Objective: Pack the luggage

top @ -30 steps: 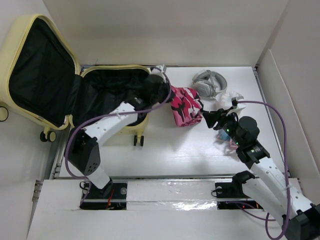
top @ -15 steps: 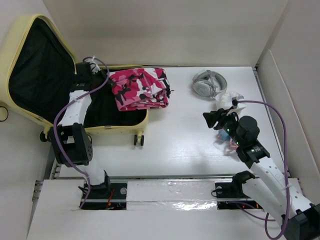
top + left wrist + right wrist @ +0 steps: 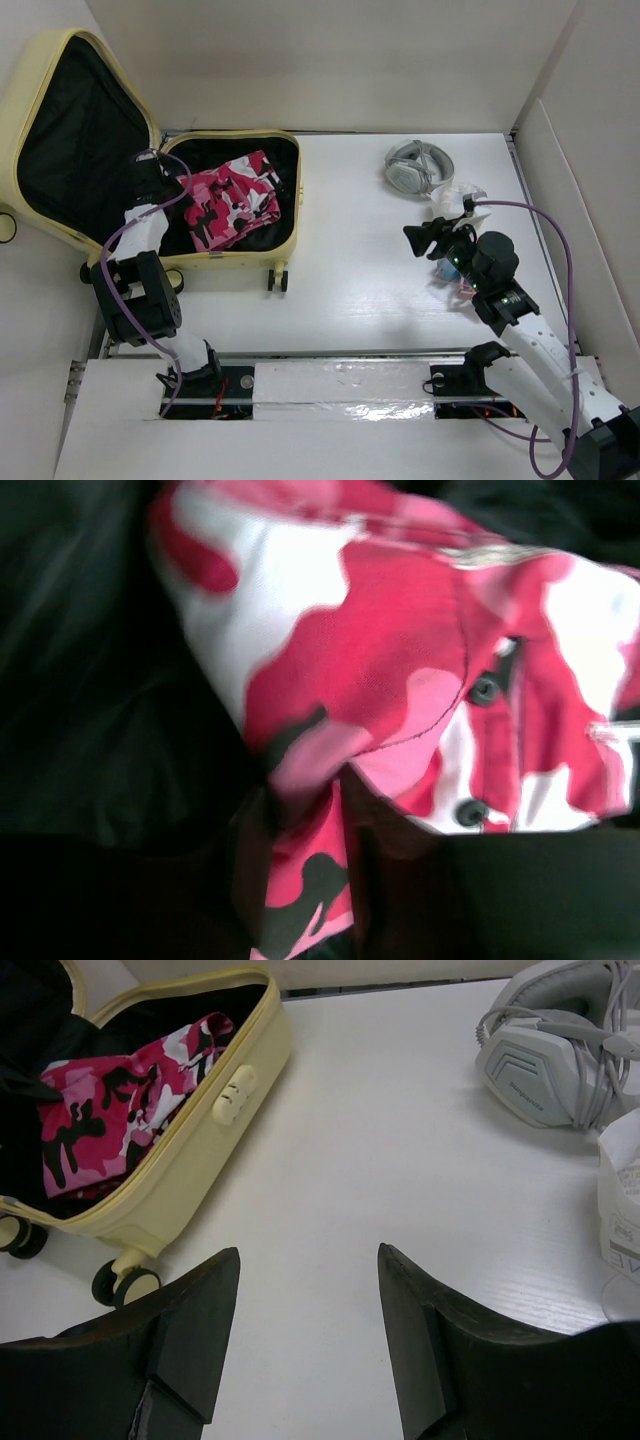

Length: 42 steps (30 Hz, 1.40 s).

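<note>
While the luggage lies open on the left part of the bench, with its lid leaning up to the far left, a pink camouflage garment rests in its black-lined lower half. The left fingers are inside this half, at the garment's left edge. Cloth is between them, but the wrist view is blurred and I cannot tell if they grip it. The right fingers are spread, with nothing between them, above the bench near a grey headset.
</note>
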Motion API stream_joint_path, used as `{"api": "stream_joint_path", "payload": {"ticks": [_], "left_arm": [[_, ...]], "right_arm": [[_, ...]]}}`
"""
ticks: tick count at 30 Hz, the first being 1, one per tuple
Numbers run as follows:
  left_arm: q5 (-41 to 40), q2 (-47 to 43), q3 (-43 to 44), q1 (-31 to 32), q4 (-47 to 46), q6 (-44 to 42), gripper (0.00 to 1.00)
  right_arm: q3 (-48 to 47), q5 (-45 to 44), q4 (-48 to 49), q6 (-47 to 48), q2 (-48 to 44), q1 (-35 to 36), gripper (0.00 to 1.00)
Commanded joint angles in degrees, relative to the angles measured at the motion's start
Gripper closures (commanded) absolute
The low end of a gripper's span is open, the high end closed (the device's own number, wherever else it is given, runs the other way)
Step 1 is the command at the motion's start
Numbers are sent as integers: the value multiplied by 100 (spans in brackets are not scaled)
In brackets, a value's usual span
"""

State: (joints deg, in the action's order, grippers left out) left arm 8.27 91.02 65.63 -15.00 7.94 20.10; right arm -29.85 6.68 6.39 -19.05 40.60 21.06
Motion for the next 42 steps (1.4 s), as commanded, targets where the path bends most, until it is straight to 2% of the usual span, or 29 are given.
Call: {"api": "stream_joint_path", "payload": {"ticks": [1, 3, 5, 7, 9, 12, 15, 17, 18, 19, 20, 21, 22, 24, 28, 30, 31, 34, 36, 38, 41, 42], "left_arm": [[-775, -296, -313, 6, -215, 328, 70], [-1036, -365, -340, 6, -153, 389, 55], [-1300, -515, -296, 129, 4, 442, 51], [-1696, -822, -235, 260, 110, 521, 51], [-1986, -1277, -278, 340, 137, 574, 51], [-2197, -2006, -611, 586, -144, 583, 51], [-2444, -2613, -674, 1209, -179, 495, 52], [-2349, -2939, -682, 1856, -231, 373, 58], [-1948, -3289, -735, 2035, -302, 320, 72], [-1683, -3449, -849, 2158, -381, 293, 81], [-1341, -3599, -902, 2229, -477, 310, 87], [-589, -3853, -981, 2230, -513, 380, 94], [-294, -3951, -1095, 2230, -531, 398, 100], [364, -4197, -1183, 2230, -478, 320, 100], [1403, -4435, -1368, 2230, -136, 22, 100], [1869, -4558, -1508, 2230, -100, -76, 90], [2202, -4758, -1700, 2230, -126, -120, 75], [2424, -5242, -2166, 2230, -346, -252, 49], [2468, -5471, -2360, 2230, -486, -287, 44], [2495, -5499, -2318, 2230, -356, -339, 43], [2311, -5473, -2230, 2545, -216, -436, 43], [2162, -5429, -2195, 2616, -136, -454, 43]], "right_arm": [[-65, 44, 108, 94, 44, -32, 36], [-83, -17, 64, 103, 71, -32, 36], [-100, -79, 20, 121, 80, -32, 41], [-109, -218, -24, 138, 62, -32, 60], [-153, -351, -147, 156, 71, -32, 87], [-197, -719, -340, 173, 71, -32, 96], [-197, -1439, -542, 86, 62, -32, 97], [-188, -2037, -621, -19, 62, -32, 95], [-180, -2204, -622, -37, 80, -93, 85], [-153, -2493, -630, -64, 97, -93, 79], [-118, -2574, -622, -64, 141, -145, 71], [-118, -2636, -622, -81, 193, -242, 57], [-127, -2732, -622, -90, 359, -304, 50], [-284, -2759, -622, -47, 588, -496, 36], [-794, -3188, -779, -20, 1388, -866, 20], [-1161, -3400, -841, -2, 1941, -1155, 15], [-1303, -3401, -911, -37, 2108, -1505, 15], [-1637, -3174, -833, -99, 2654, -1893, 18], [-1726, -3076, -544, -82, 2969, -2017, 19], [-1928, -2752, -429, -125, 3242, -2289, 19], [-2235, -2199, -437, -309, 3822, -2649, 26], [-2271, -2075, -394, -362, 3946, -2720, 31]]}}
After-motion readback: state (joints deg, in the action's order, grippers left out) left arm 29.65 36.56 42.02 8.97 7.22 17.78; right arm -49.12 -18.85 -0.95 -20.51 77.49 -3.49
